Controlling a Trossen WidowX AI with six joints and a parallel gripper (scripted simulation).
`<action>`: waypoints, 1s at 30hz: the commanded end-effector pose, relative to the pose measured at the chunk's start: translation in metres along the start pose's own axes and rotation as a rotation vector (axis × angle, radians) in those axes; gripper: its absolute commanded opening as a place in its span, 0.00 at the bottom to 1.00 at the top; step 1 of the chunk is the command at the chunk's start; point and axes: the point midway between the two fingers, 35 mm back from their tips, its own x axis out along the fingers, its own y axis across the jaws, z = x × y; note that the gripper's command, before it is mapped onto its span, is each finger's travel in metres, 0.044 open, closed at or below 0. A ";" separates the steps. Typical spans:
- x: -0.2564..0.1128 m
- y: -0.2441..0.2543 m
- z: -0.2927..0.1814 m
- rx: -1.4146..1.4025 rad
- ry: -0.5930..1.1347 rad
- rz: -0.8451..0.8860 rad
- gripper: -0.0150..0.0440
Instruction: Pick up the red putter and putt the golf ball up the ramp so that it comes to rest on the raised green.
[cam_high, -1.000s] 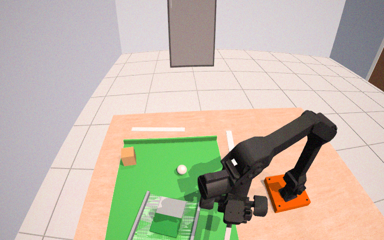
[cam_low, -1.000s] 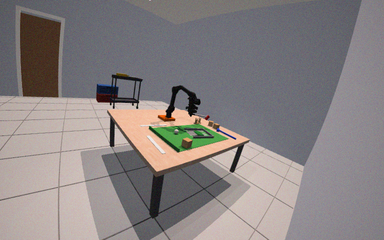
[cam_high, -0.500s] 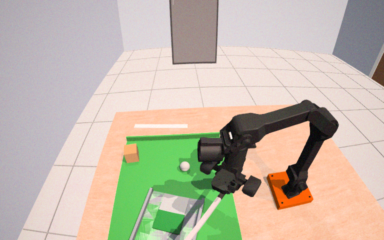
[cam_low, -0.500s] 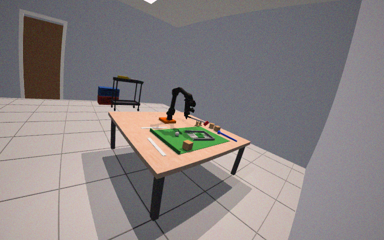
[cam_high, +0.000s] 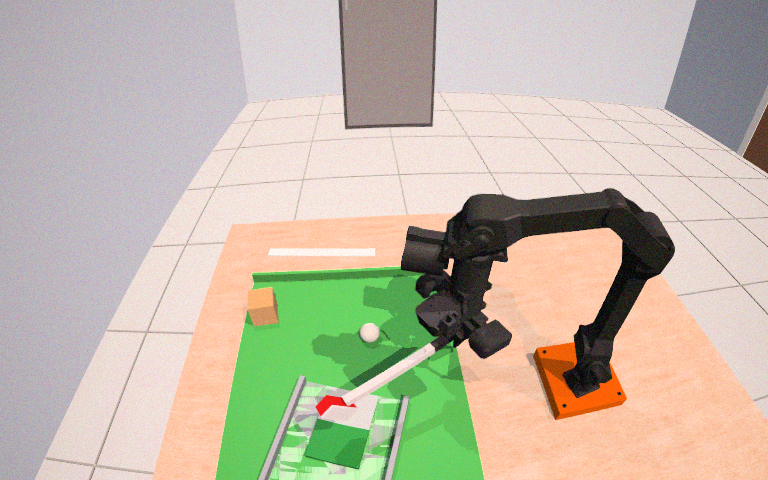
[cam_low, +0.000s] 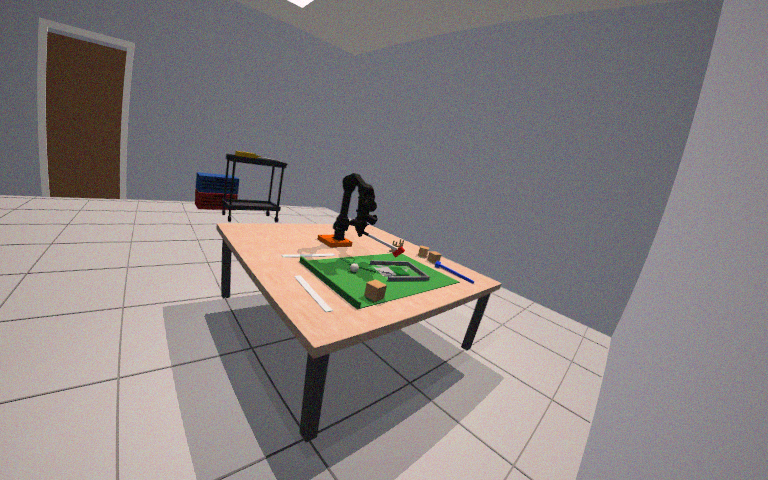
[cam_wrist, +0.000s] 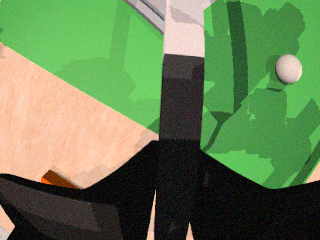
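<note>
My gripper (cam_high: 447, 338) is shut on the dark grip end of the red putter (cam_high: 390, 376) and holds it in the air above the green mat (cam_high: 345, 362). The white shaft slants down to the red head (cam_high: 331, 404), which hangs over the ramp (cam_high: 353, 416) and the raised green (cam_high: 338, 445). The white golf ball (cam_high: 369, 332) lies on the mat, to the left of my gripper. In the wrist view the putter (cam_wrist: 182, 94) runs straight out between my fingers (cam_wrist: 175, 227), and the ball (cam_wrist: 288, 68) is to the right. The far view shows the putter head (cam_low: 398, 250) raised above the mat.
A tan wooden block (cam_high: 262, 306) sits at the mat's left edge. Grey rails (cam_high: 283, 427) flank the ramp. A white strip (cam_high: 321, 251) lies beyond the mat. The arm's orange base (cam_high: 577, 387) is on the right. Two small blocks (cam_low: 428, 254) and a blue stick (cam_low: 454, 273) lie at the table's far side.
</note>
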 end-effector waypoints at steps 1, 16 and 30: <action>-0.006 -0.015 -0.014 0.105 0.000 -0.022 0.25; -0.016 -0.055 -0.080 0.483 0.045 -0.055 0.25; -0.023 -0.072 -0.131 0.745 0.078 -0.072 0.25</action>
